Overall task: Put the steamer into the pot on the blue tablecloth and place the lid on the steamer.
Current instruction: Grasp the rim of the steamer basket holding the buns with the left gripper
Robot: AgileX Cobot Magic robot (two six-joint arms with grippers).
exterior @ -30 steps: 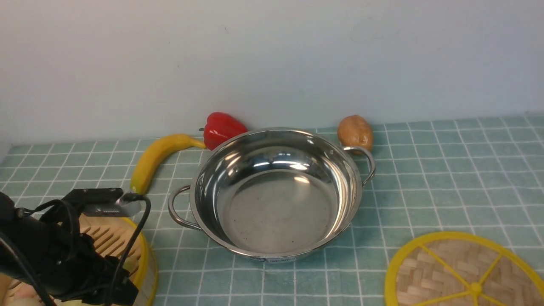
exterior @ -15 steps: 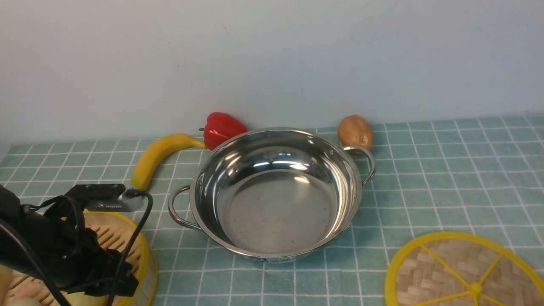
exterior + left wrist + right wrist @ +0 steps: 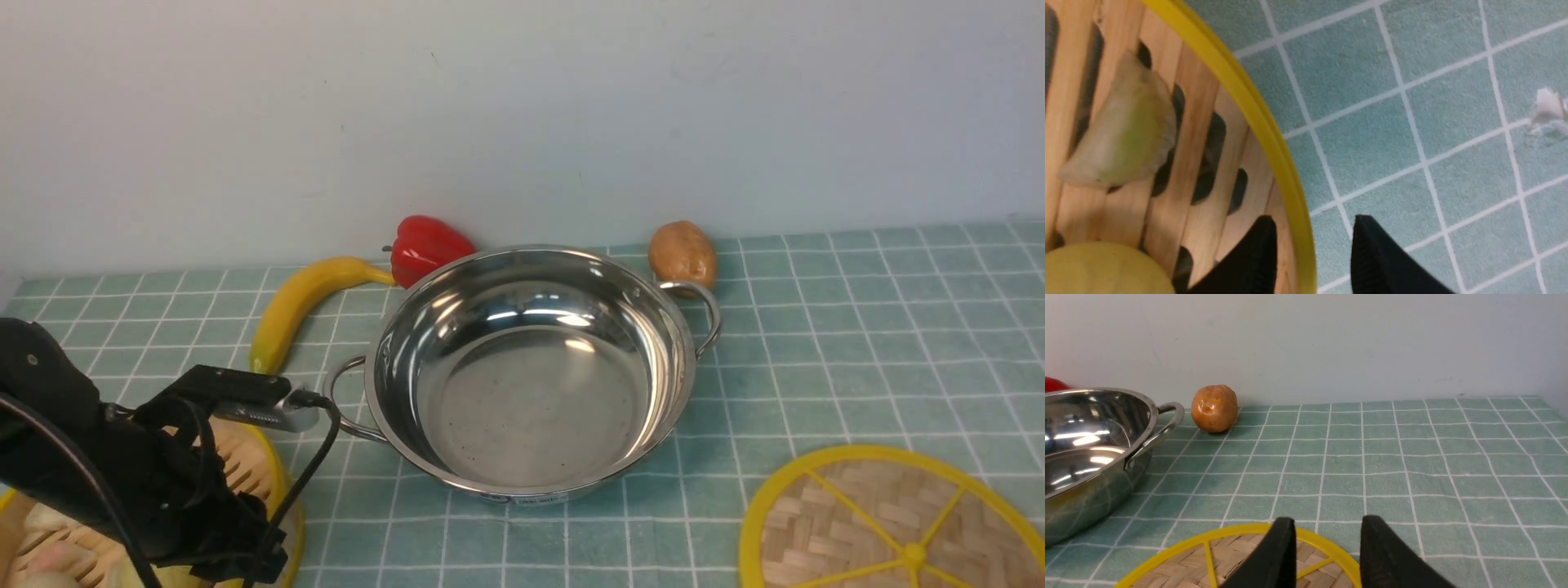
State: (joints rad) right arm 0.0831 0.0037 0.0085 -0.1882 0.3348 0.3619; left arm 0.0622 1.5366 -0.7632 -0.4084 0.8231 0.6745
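1. Left arm [image 3: 122, 474] is down low at the near-left corner, angled forward and to the right over the steamer [image 3: 276, 490], with a cable looping off the wrist.
2. From the left wrist cam, its jaws are parted and straddle the steamer's yellow rim. One finger [image 3: 1253, 257] is inside over the slats, and the other is outside over the blue tablecloth [image 3: 1372, 143]. There's a gap at the outer finger, so nothing's pinched.
3. The steamer sits on the cloth left of the pot [image 3: 531, 384], near it but apart. A dumpling [image 3: 1122, 134] and a yellowish bun [image 3: 1098, 269] are inside it.
4. The right arm is out of the front view. Its wrist cam shows the jaws parted, well above the table and short of the wall-side rim of the lid [image 3: 1220, 555]; they don't touch it.
5. The lid lies flat at the near right, apart from the pot. A banana [image 3: 294, 306], red pepper [image 3: 424, 245] and potato [image 3: 682, 253] sit behind the pot by the wall.
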